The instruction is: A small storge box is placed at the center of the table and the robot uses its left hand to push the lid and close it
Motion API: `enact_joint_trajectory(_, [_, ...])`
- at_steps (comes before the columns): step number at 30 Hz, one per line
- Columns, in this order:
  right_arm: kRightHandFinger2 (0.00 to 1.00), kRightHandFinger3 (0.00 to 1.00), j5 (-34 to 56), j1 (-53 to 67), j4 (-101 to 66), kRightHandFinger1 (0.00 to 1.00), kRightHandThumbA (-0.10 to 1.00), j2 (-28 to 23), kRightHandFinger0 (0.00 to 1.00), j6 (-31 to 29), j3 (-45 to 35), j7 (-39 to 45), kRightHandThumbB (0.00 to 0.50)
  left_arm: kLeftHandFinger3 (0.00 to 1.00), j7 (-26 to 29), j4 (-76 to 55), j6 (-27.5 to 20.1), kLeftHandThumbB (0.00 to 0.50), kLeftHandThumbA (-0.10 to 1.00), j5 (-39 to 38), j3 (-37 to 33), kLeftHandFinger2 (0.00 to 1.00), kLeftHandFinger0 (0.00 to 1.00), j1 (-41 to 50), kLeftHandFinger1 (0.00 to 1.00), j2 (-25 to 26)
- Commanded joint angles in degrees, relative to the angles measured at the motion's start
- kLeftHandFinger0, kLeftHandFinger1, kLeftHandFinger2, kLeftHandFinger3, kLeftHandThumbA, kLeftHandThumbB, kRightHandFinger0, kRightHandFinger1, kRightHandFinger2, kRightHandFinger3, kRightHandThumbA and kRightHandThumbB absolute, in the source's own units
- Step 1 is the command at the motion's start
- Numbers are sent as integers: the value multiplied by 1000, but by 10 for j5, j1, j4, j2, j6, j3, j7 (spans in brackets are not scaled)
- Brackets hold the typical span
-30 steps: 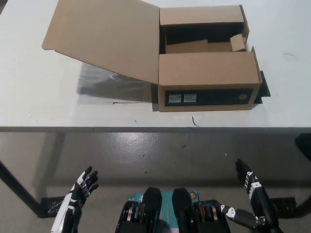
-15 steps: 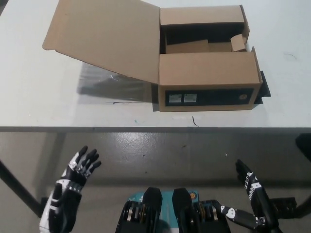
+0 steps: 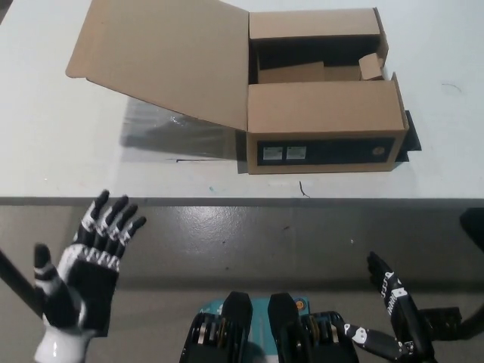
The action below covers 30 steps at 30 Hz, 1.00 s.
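a: since a second ago my left hand (image 3: 83, 268) has come up from the lower left, and it now hangs below the near edge of the table (image 3: 60, 151), over the floor, palm side toward the camera. nothing else has shifted; the box sits just as it did.

b: and the fingers?

a: spread wide apart on the left hand, holding nothing, tips reaching up toward the table's near edge but not over it. my right hand (image 3: 393, 310) rests low at the lower right, also below the table; its fingers look extended and loose, gripping nothing.

b: where is the storage box?

a: the small cardboard storage box (image 3: 321, 125) stands right of the table's middle, closer to the near edge than the far one, its dark front face with two small labels turned toward me. it is open on top, with loose cardboard pieces inside the dark far half.

b: the lid?

a: the lid (image 3: 162, 60) is still swung open, hinged along the box's left side and slanting out and up toward the table's far left corner. it casts a dark shadow on the table beneath it. my left hand is well apart from it, nearer the table's near left corner.
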Motion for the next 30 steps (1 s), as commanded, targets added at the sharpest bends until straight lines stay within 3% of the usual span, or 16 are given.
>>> enact_joint_trajectory(1, [1000, 1000, -4, -6, -14, 1000, 1000, 1, 1000, -29, -2, -9, 317, 1000, 5, -11, 145, 418, 1000, -232, 42, 1000, 1000, -84, 1000, 12])
enact_joint_trajectory(8, [1000, 1000, -4, -8, -13, 1000, 1000, -1, 1000, -29, -2, -9, 326, 1000, 37, -8, 196, 344, 1000, -265, 59, 1000, 1000, -141, 1000, 11])
enact_joint_trajectory(14, [1000, 1000, 1, -7, -15, 1000, 1000, 1, 1000, -29, -4, -7, 318, 1000, 70, 14, 233, 314, 1000, -274, 76, 1000, 1000, -183, 1000, 1])
enact_joint_trajectory(22, [1000, 1000, 3, -11, -17, 1000, 1000, 1, 1000, -29, -4, -6, 313, 1000, 37, 116, 250, 302, 1000, -250, 98, 1000, 1000, -240, 1000, -10])
enact_joint_trajectory(23, [1000, 1000, 4, -12, -16, 1000, 1000, 2, 1000, -29, -4, -6, 314, 1000, 32, 125, 252, 273, 1000, -249, 100, 1000, 1000, -244, 1000, -11])
enact_joint_trajectory(24, [1000, 1000, 0, -12, -17, 1000, 1000, 2, 1000, -29, -4, -9, 316, 1000, 29, 136, 252, 294, 1000, -244, 101, 1000, 1000, -249, 1000, -12])
enact_joint_trajectory(30, [1000, 1000, -5, -16, -16, 1000, 1000, 1, 1000, -29, -5, -12, 302, 1000, 46, 176, 267, 294, 1000, -228, 112, 1000, 1000, -267, 1000, -26])
